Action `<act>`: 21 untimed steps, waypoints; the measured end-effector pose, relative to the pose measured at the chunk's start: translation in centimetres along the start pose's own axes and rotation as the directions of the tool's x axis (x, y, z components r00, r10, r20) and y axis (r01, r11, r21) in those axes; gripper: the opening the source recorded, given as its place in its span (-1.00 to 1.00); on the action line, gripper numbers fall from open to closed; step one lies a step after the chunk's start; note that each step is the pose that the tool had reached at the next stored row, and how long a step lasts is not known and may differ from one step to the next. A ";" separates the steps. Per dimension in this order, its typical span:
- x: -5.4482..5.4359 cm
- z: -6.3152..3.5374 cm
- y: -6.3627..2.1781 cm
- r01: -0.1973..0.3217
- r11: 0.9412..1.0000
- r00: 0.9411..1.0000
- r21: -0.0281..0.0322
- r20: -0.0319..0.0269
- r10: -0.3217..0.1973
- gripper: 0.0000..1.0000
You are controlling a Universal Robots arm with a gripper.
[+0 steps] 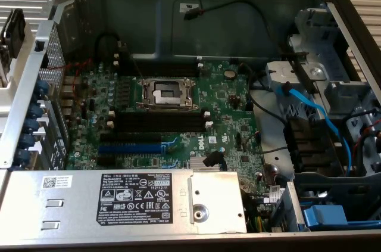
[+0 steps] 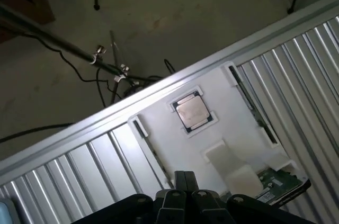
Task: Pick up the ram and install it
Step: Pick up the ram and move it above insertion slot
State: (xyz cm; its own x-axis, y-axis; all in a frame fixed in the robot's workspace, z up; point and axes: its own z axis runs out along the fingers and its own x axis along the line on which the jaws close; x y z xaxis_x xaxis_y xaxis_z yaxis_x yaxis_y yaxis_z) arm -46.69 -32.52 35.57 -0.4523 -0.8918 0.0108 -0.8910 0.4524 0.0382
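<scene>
Ribbed grey metal tabletop (image 2: pixel 79 173) | white plastic parts tray (image 2: pixel 169 142) stands the ram (image 2: pixel 253 106), a long thin dark stick, on edge, we judge for pinching | our black gripper (image 2: pixel 184 180) is near the tray, fingers pressed together, empty.

The exterior view looks down at a slant into an open computer case (image 1: pixel 202 2) from close above, with the green board (image 1: pixel 226 94) in the middle. The wrist view sits right behind the gripper (image 2: pixel 185 177) and looks down at a tilt onto a white tray (image 2: pixel 169 144) on a ribbed table (image 2: pixel 63 171), with the floor (image 2: pixel 159 12) far beyond. The same kind of ribbed top peeks past the case's edges in the exterior view, so that is the part both views seem to share
</scene>
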 end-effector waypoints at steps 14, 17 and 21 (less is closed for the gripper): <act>0.0 0.18 0.00 0.248 0.969 0.969 0.012 -0.009 -0.248 -0.80; 0.0 0.32 -0.02 0.297 0.955 0.955 0.023 -0.010 -0.296 -0.80; 0.0 0.58 -0.02 0.365 0.931 0.931 0.026 -0.013 -0.365 -0.80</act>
State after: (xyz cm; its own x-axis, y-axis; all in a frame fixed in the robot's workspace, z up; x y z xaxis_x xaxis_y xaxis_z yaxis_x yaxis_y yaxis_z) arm -46.69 -32.52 34.99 -0.0952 -0.9954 0.0094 -0.9954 0.0953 0.0138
